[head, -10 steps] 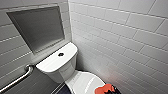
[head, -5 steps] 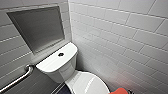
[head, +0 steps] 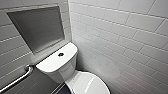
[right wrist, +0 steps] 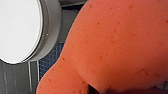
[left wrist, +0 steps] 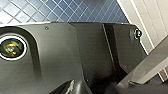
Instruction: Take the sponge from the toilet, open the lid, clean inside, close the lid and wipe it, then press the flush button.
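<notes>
The right gripper (right wrist: 93,89) looks clamped on the sponge (right wrist: 117,45), so picking it up is done. The lid (right wrist: 17,27) is shut, off to one side of the fingers and not touching. Opening, cleaning, wiping and the button (head: 60,54) are left.

Can't see front of lid (head: 87,83) in head view, cut at bottom edge. Same for grab bar (head: 17,79), cut at left. Can't make out sponge (right wrist: 120,42) outline on right wrist, cropped by frame edges.
</notes>
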Tool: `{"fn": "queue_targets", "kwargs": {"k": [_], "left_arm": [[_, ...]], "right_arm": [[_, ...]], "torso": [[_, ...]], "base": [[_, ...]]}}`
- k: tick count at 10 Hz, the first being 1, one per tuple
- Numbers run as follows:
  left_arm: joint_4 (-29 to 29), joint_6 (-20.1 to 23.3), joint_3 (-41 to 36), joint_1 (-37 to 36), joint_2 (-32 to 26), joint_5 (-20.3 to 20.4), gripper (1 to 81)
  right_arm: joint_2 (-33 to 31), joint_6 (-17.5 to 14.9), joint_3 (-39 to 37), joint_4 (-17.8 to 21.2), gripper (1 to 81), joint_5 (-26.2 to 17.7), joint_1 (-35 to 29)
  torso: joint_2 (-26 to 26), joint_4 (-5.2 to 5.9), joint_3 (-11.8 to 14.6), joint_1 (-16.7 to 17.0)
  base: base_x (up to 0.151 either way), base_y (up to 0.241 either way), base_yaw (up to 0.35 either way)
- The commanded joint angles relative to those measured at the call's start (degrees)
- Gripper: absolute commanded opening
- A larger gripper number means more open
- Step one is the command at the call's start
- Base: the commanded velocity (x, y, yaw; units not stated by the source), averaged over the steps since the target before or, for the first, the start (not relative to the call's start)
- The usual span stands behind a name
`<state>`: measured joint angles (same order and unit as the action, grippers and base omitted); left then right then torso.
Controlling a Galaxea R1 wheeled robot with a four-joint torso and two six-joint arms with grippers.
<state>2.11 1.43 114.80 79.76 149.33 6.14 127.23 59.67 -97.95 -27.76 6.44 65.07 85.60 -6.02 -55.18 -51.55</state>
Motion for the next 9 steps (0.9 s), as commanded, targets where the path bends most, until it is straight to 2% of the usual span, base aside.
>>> {"fn": "queue_targets", "kwargs": {"k": [1, 3, 6, 8, 9], "left_arm": [[-0.35, -3.26, -8.7, -6.14, -7.28, -3.86, 81.1], [-0.35, -7.38, -12.22, -10.54, -11.32, -3.95, 81.1], [-0.35, -11.79, -16.61, -16.42, -13.62, -3.95, 81.1], [-0.35, -12.85, -18.38, -19.51, -13.36, -3.95, 81.1], [-0.35, -13.55, -18.64, -20.82, -13.18, -3.95, 81.1]], "right_arm": [[-3.1, 0.0, -5.83, -5.02, 1.0, 7.7, 6.51], [-2.23, -0.08, -6.54, -6.77, 1.0, 8.68, 10.21], [1.29, -0.08, -10.14, -8.89, 1.0, 8.86, 13.81], [2.61, -0.08, -11.11, -9.42, 1.0, 8.94, 14.17], [2.61, -0.08, -10.93, -9.5, 1.0, 9.12, 14.17]], "torso": [[0.0, 0.02, 0.0, 0.0], [0.0, 0.02, 0.0, 0.0], [0.0, 0.0, 0.0, 0.0], [0.0, 0.0, -4.19, 0.0], [0.0, 0.0, -5.03, 0.0]], "base": [[0.0, 0.0, 0.0], [0.0, 0.0, 0.0], [0.0, 0.0, 0.0], [0.0, 0.0, 0.0], [0.0, 0.0, 0.0]]}}
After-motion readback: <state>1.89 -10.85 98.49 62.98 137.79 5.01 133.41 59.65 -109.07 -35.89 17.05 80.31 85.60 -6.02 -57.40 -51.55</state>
